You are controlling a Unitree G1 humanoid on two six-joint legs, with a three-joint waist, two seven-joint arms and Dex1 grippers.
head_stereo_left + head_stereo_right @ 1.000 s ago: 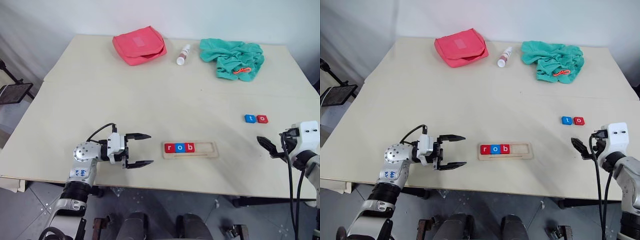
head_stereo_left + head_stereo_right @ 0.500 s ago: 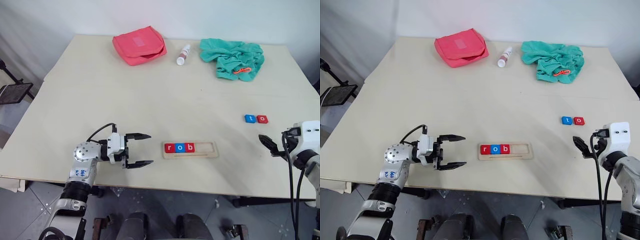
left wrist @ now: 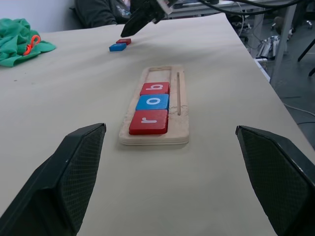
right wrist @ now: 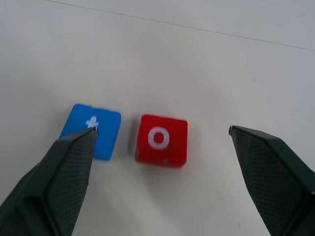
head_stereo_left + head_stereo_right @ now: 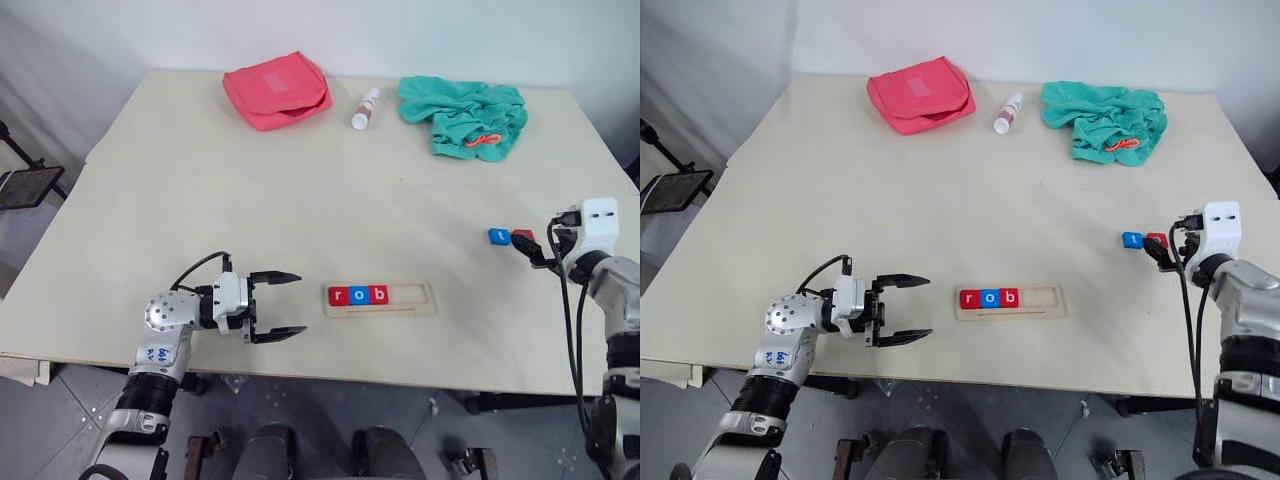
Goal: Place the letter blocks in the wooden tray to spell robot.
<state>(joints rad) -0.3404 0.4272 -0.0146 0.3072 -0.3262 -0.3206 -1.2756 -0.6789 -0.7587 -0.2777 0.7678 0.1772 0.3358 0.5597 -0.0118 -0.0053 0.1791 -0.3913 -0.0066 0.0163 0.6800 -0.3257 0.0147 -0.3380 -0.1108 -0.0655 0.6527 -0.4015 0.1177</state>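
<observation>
Right fingers newly straddling "o" block

Wooden tray holds r, o, b (left end); blue t, red o lie apart

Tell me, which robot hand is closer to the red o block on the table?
Right. The right gripper hangs open just over the red o block; the left gripper sits far across the table, beside the wooden tray.

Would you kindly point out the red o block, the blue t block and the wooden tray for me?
red o block (image 4: 161, 139), right wrist view, on its white letter.
blue t block (image 4: 100, 133), right wrist view, on its top face.
wooden tray (image 3: 182, 101), left wrist view, on its bare side rail.
</observation>
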